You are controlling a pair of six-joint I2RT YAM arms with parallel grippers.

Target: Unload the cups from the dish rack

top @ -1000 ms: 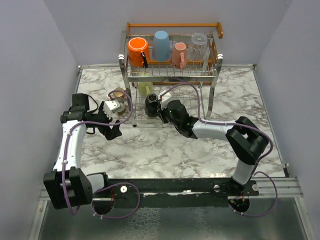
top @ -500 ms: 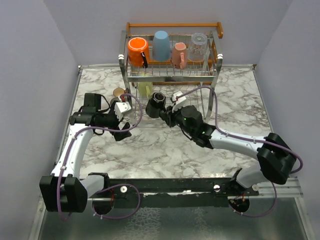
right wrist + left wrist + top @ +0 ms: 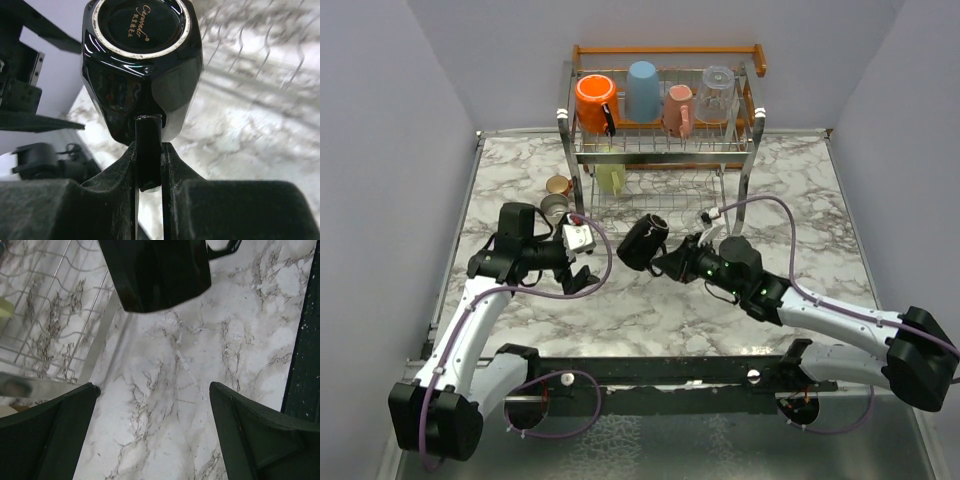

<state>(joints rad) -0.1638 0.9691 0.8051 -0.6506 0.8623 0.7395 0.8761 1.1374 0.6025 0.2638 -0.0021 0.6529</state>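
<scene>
- Top external view: the dish rack (image 3: pixel 660 120) stands at the far edge of the marble desk (image 3: pixel 800 190).
- Upper tier, left to right: orange mug (image 3: pixel 593 103), light blue cup (image 3: pixel 642 90), pink cup (image 3: pixel 678 110), clear glass (image 3: pixel 717 93).
- Lower tier: one pale yellow cup (image 3: pixel 611 178) at the left end.
- Two small cups (image 3: pixel 556 195) sit on the desk just left of the rack's front left leg, close together.
- The black mug (image 3: pixel 642 243) is outside the rack, in front of its lower tier and tipped on its side. It is held clear of the desk.
- Right wrist view: the right tool (image 3: pixel 148 165) is clamped narrowly on the black mug's handle (image 3: pixel 148 145), with the mug's base facing the camera.
- Right arm: it extends across the desk from the right base, reaching left, with the tool at the desk's centre.
- Left wrist view: the left tool (image 3: pixel 155 430) stands wide and holds nothing. Both fingers (image 3: pixel 50 430) are spread above bare marble, and the black mug lies just beyond them.
- Left arm: it rises from the left base and bends at the elbow, with the tool pointing right toward the black mug.
</scene>
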